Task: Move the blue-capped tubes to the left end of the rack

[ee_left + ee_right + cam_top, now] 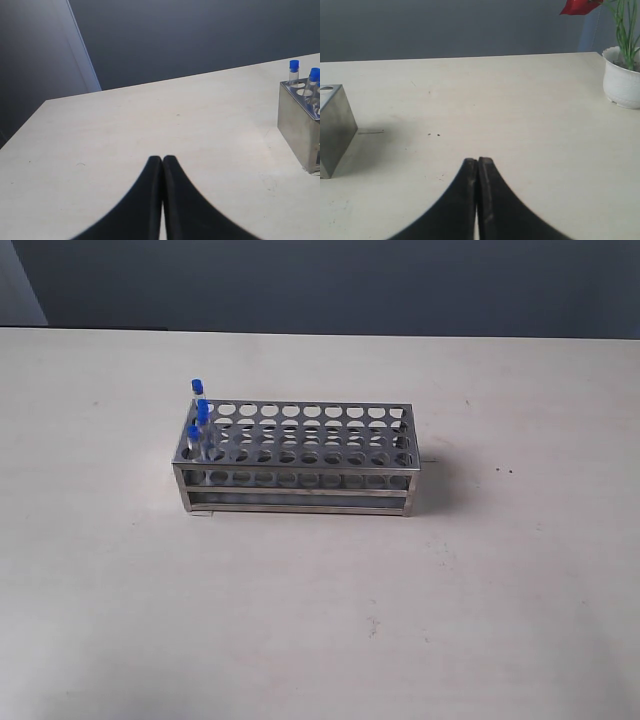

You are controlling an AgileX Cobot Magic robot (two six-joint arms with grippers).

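The shiny steel rack (300,475) stands in the middle of the table in the exterior view. Blue-capped tubes (198,388) stand upright in the holes at its left end, one at the back and others (194,432) close together toward the front. In the left wrist view the rack's end (298,125) and two blue caps (294,64) show at the edge. My left gripper (162,158) is shut and holds nothing, well away from the rack. My right gripper (478,160) is shut and holds nothing; the rack's other end (335,127) lies off to its side. Neither gripper appears in the exterior view.
A white pot (621,82) with a green plant and a red flower stands near the table's far corner in the right wrist view. A dark wall runs behind the table. A pale panel (80,55) rises beyond the table's edge in the left wrist view.
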